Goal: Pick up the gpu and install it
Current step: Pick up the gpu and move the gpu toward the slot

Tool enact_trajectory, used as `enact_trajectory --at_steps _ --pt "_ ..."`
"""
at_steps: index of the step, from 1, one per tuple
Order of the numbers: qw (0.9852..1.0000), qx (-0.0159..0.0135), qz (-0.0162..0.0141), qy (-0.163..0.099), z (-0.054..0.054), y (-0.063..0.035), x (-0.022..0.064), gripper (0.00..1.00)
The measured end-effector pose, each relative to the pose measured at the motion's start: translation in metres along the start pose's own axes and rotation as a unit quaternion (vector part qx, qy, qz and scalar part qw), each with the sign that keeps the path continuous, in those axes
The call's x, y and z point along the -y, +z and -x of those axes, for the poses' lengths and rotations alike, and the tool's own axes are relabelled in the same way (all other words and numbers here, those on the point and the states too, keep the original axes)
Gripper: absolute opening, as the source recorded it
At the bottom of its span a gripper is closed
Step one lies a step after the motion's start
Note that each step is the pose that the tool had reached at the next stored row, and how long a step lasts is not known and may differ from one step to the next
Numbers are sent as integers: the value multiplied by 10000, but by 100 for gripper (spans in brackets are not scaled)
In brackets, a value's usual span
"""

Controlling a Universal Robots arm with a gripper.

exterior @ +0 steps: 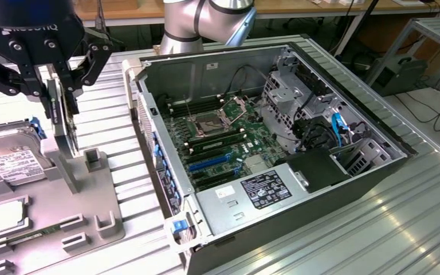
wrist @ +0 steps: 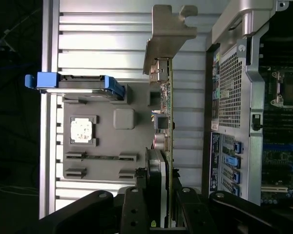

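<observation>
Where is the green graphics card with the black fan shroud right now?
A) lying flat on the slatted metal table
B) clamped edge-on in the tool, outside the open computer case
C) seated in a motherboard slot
B: the tool grips the green graphics card with the black fan shroud edge-on, beside the open computer case, not in it.

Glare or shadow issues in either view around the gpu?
Exterior view: glare streaks on the ribbed table at the exterior view's right; gpu itself free of glare. Wrist view: gpu evenly lit against the pale table; black beyond the table's edge.
</observation>
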State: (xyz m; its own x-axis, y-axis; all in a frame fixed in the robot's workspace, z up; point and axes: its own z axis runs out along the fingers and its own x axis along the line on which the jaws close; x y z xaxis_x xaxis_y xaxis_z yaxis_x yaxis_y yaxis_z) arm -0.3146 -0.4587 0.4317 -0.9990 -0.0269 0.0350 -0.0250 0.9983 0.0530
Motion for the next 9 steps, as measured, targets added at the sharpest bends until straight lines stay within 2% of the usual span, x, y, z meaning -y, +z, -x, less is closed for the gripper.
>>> enact_trajectory --at_steps 9 --pt "10000 1 1 0 -5 -137 -7 28"
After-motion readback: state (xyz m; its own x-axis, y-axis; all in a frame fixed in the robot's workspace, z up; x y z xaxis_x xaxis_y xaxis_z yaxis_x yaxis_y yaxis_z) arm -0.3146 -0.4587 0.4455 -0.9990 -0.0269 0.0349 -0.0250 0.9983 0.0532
